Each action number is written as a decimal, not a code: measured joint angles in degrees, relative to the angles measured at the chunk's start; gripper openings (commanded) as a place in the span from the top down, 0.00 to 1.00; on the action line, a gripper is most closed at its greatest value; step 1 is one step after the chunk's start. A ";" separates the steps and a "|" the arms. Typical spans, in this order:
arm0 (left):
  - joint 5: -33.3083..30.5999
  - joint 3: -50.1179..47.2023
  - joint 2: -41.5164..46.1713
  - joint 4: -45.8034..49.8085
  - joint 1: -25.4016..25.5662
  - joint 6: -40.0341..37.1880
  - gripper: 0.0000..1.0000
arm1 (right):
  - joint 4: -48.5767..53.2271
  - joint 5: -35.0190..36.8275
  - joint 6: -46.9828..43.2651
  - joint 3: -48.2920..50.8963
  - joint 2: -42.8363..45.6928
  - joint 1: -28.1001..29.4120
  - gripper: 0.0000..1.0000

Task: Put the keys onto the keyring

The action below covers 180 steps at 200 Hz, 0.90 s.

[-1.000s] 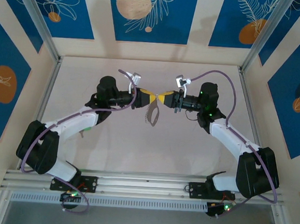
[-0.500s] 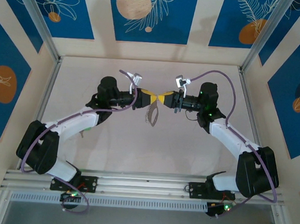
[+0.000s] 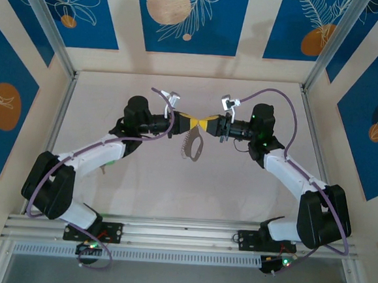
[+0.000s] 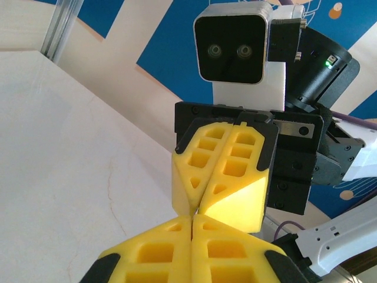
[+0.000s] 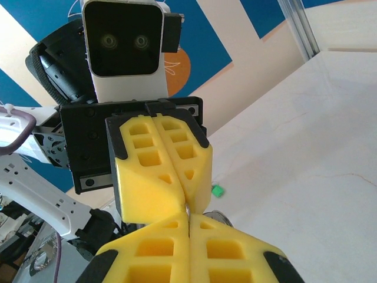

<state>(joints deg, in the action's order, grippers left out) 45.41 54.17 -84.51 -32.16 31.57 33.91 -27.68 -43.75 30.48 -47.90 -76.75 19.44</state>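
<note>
our left gripper [image 3: 190, 122] and right gripper [image 3: 205, 124] meet tip to tip above the table [image 3: 238, 185]. both pairs of jaws are pressed together, seemingly pinching the keyring [image 3: 194, 146], which dangles below with the keys [image 3: 185, 143] along its edge.

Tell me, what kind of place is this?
Probably a robot test booth in a lab: a left arm and right arm bolted to a metal rail at the edge of a pale table, boxed in by walls printed with blue leaf patterns.
</note>
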 measured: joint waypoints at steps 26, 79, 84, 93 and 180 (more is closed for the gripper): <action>-0.61 0.02 0.02 0.28 0.44 -0.98 1.00 | 0.33 1.31 1.42 0.00 0.31 -1.33 0.47; -6.54 -0.07 4.76 5.44 0.96 -9.81 1.00 | 1.18 6.75 5.62 2.21 9.51 -6.16 0.44; -6.97 -0.13 5.42 5.57 0.98 -10.71 1.00 | 1.11 6.99 5.99 2.71 10.21 -6.01 0.44; -7.87 -0.33 6.45 5.49 0.98 -12.11 1.00 | 1.03 7.45 6.45 3.63 11.13 -5.70 0.44; -9.70 -2.95 9.90 3.98 0.98 -18.69 1.00 | -2.32 4.74 6.43 5.01 9.38 0.72 0.51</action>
<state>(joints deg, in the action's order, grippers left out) 35.70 51.22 -74.61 -28.18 32.56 15.22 -30.00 -39.00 36.91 -42.89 -67.37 20.16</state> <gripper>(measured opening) 0.047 0.506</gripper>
